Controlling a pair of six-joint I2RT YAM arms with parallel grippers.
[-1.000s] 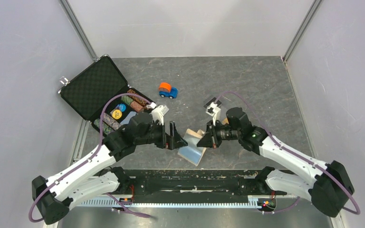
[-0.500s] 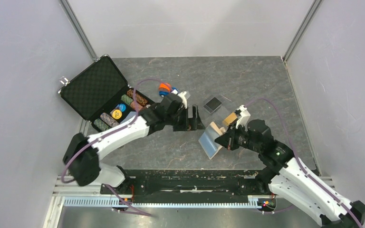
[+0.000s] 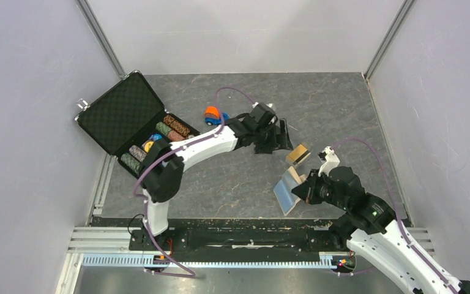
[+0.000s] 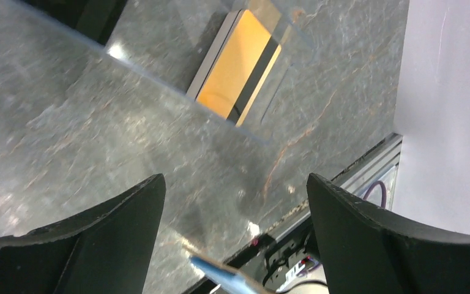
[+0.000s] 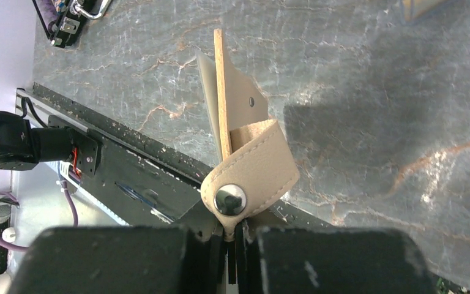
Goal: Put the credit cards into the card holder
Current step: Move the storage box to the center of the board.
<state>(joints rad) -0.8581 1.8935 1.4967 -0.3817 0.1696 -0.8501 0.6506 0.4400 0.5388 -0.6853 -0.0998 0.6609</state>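
Left pincer (image 3: pixel 278 142), jaws apart, swung away from card holder (image 3: pixel 290 184), now over gold card (image 4: pixel 238 64) far out on tabletop (image 3: pixel 232 184). Right pincer (image 5: pixel 232 236) clamped on card holder, pulled back near-right. Blue card possibly already inside. Gold card likely next pickup.

Bright even light; soft shadows; small glare spots on table (image 4: pixel 254 228).

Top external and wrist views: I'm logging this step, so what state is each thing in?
Left tool: open, empty.
Right tool: shut, gripping.
Beige leather-look card holder: unsnapped, clamped in the right tool.
Gold plastic card with black stripe: lying flat, not held.
Black foam-lined chip briefcase: lid open.
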